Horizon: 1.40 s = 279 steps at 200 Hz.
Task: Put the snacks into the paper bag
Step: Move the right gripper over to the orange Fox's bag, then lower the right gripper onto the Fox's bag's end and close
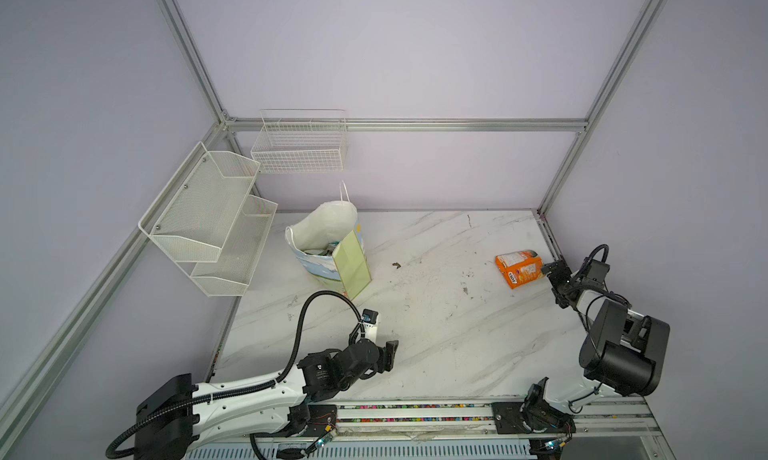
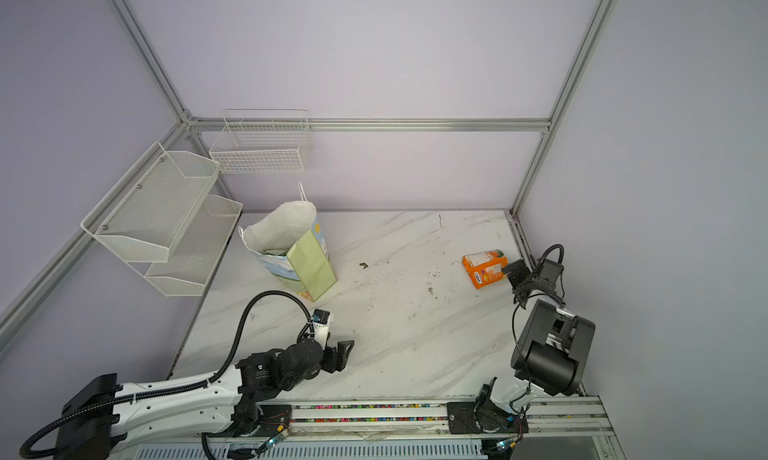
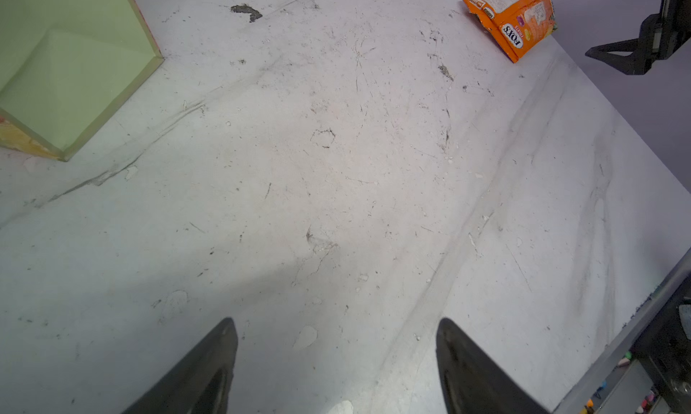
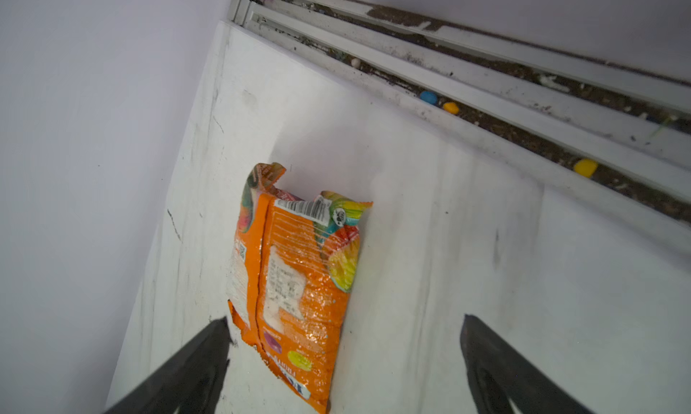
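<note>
One orange snack packet [image 1: 519,269] [image 2: 485,269] lies flat near the table's right edge. My right gripper [image 1: 552,271] [image 2: 514,271] [image 4: 346,318] is open right at it. In the right wrist view the packet [image 4: 295,281] has its near end between the spread fingers, close beside one fingertip [image 4: 218,331]. The paper bag [image 1: 353,266] [image 2: 311,262] stands upright at the back left with its mouth open, and bits of packets [image 1: 326,250] show inside. My left gripper [image 1: 392,350] [image 2: 347,350] [image 3: 336,320] is open and empty over bare tabletop, in front of the bag's green side [image 3: 67,75].
Two white wire baskets [image 1: 208,221] [image 1: 299,146] hang on the left and back walls behind the bag. A dark smudge [image 1: 396,265] marks the table's middle. Frame rails [image 4: 486,105] run close along the right edge beside the packet. The front rail [image 1: 415,412] holds small coloured bits.
</note>
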{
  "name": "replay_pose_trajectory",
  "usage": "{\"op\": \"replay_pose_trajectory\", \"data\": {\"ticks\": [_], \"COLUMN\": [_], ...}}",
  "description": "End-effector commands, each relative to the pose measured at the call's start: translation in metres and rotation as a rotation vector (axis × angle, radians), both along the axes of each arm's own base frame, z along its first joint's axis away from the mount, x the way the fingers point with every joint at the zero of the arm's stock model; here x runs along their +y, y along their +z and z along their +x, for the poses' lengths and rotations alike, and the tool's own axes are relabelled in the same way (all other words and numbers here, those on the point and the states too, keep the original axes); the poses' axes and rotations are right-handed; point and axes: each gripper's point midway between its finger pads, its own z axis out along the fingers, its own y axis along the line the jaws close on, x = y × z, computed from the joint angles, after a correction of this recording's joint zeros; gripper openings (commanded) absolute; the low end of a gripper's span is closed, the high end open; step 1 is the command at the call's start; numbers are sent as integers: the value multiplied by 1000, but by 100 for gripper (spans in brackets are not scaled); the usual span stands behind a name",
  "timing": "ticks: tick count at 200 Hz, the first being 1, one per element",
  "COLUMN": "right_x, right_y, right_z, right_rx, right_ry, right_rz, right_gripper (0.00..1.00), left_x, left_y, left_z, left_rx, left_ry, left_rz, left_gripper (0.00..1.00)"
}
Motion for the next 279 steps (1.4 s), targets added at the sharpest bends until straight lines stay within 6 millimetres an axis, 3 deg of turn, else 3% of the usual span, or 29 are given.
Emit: {"op": "replay_pose_trajectory", "data": {"ticks": [1, 55, 107, 192, 248, 279], "right_x": [-1, -7, -13, 0, 7, 13], "right_y": [18, -12, -32, -68, -87, -94], "right_z": [14, 20, 22, 31, 31, 30], "right_rx": [-88, -102, -98, -88, -72, -67], "right_ry": [21, -9, -13, 49, 69, 82], "right_rz": [4, 121, 148, 251, 283, 294], "right_gripper": [97, 97, 90, 68, 62, 47], "left_x": [5, 4, 11, 13, 13, 14], "left_y": [-2, -1, 4, 7, 6, 6], "left_z": [2, 1, 1, 1, 1, 1], "left_rx": [-27, -24, -40, -55, -55, -54], "left_ry": [17, 16, 30, 28, 28, 30], "left_rz": [-11, -19, -20, -23, -22, -22], "left_gripper": [82, 82, 82, 82, 82, 82]}}
